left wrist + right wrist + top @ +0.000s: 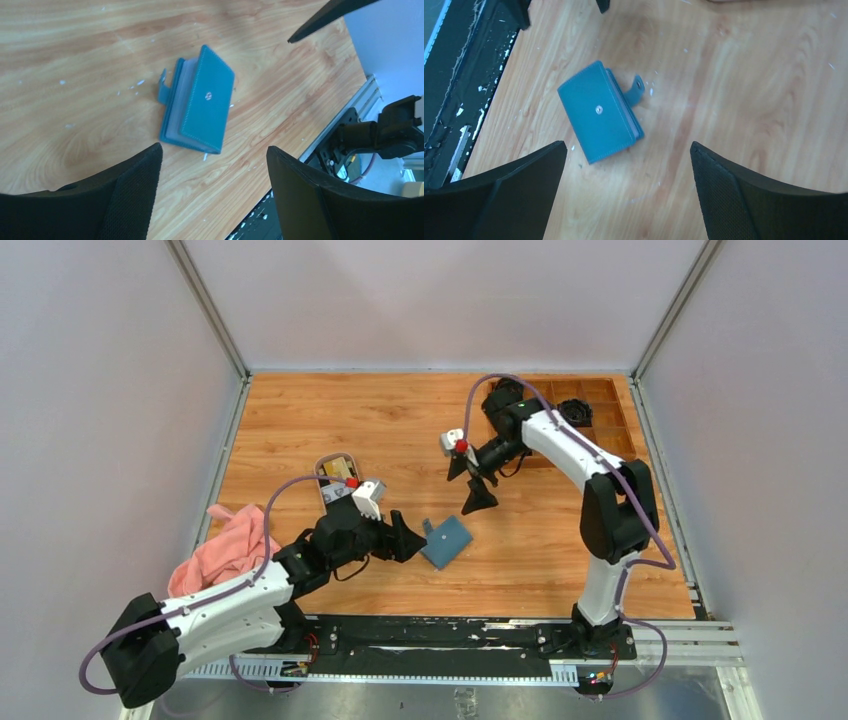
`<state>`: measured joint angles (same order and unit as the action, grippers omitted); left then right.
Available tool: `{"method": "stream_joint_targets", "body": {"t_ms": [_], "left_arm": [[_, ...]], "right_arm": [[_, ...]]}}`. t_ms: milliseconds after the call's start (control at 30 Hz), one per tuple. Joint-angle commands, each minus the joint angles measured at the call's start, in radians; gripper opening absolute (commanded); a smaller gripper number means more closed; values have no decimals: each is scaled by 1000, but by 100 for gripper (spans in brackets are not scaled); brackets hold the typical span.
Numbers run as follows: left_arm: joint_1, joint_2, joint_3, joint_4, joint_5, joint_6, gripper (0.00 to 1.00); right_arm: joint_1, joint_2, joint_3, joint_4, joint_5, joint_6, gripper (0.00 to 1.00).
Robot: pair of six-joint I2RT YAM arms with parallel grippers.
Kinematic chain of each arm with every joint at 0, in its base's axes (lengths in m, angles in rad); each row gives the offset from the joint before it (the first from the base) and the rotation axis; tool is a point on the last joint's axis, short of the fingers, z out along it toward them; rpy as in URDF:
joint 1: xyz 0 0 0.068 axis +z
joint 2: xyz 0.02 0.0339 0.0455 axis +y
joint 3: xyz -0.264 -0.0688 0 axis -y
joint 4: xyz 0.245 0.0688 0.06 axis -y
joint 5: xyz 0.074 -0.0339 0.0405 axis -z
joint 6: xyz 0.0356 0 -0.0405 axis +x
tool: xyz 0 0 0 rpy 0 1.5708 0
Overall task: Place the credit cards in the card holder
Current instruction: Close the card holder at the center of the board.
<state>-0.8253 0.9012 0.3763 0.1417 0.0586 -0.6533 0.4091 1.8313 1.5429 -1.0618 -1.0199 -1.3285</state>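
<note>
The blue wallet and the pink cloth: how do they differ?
The card holder is teal, flat and rectangular; the pink cloth is a crumpled heap. The pink cloth looks bigger than the card holder. The card holder lies front-centre; the pink cloth sits at the left edge. Both rest on the wooden table.

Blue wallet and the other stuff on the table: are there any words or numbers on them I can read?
No text can be read anywhere in these views.
card holder: no words on it; its round snap button has a tiny mark, too small to read.
credit cards in the white dish: any print is too small to read.
</note>
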Motion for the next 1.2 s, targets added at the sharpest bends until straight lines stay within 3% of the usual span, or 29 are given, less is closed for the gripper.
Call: {"method": "stream_joint_targets", "body": {"t_ms": [0,100,367,567,767,900,1033,1167], "left_arm": [[15,-53,-90,24,-48,-114,78],[15,-71,-133,22,-45,-147,75],[15,-137,-203,23,-57,-169,72],[42,-138,-152,27,-55,8,75],[163,55,8,27,164,104,76],[200,218,105,23,288,125,77],[210,350,209,-47,319,168,71],[210,455,339,-224,252,285,62]], "right_arm": [[89,93,59,-59,-23,-109,96],[153,168,113,-60,-1,-121,89],[230,323,281,-118,61,-104,58],[218,294,281,-153,71,-47,45],[143,119,142,-153,37,94,45],[122,40,-27,-126,35,174,34],[113,41,-141,-5,5,359,21],[79,136,-120,5,-49,480,16]]}}
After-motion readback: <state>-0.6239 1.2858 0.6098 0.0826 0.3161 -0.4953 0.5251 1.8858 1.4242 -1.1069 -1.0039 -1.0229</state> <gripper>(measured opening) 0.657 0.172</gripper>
